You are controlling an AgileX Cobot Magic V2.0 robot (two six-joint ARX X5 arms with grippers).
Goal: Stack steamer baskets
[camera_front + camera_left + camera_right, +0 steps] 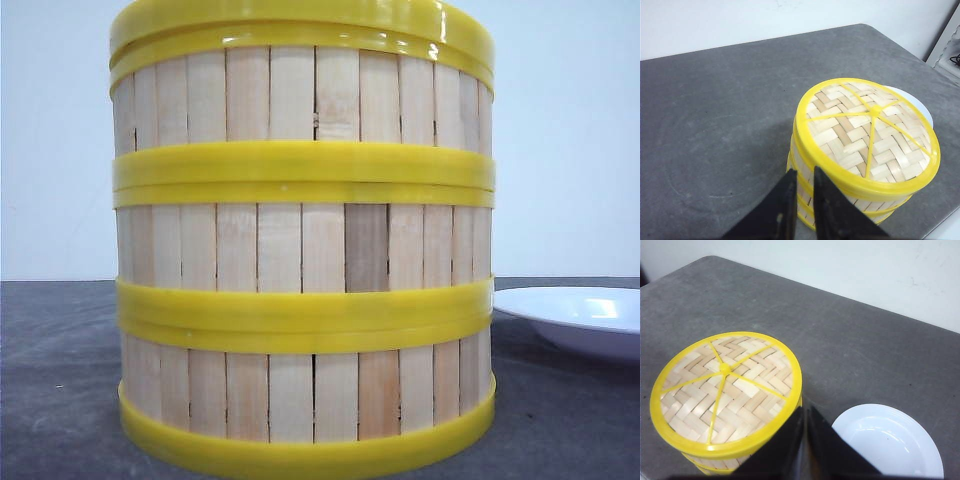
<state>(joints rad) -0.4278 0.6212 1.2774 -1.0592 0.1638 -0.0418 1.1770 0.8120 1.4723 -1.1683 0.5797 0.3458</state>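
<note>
Pincers first: your left pincer (802, 175) hangs above the table, fingers almost together with only a thin slit between them, clamping nothing. In its wrist view the tips sit over the near wall of the stack, just under the lid's rim; contact can't be judged from that angle. Your right pincer (805, 415) is the same story: fingers nearly together, nothing held, tips beside the stack, between it and the white plate (888, 441). Neither arm shows in the front view.

Steamer baskets (303, 250): all three stacked in one upright column on the table, yellow rims meeting between tiers, slat walls lined up. Woven lid (867, 132) with yellow rim and spokes sits on top, flush, knob at centre. Stack fills most of the front view, close to that camera.

Table (725, 110): dark grey, slightly mottled; you can make out a faint circular mark on it in the left wrist view. Rounded corner visible in both wrist views. Plate lies on the table just beside the stack, to its right in the front view, apart from it, partly hidden behind it from the left wrist camera.

Room: plain white wall behind the table. White frame edge at the margin of the left wrist view, too cropped to identify.
</note>
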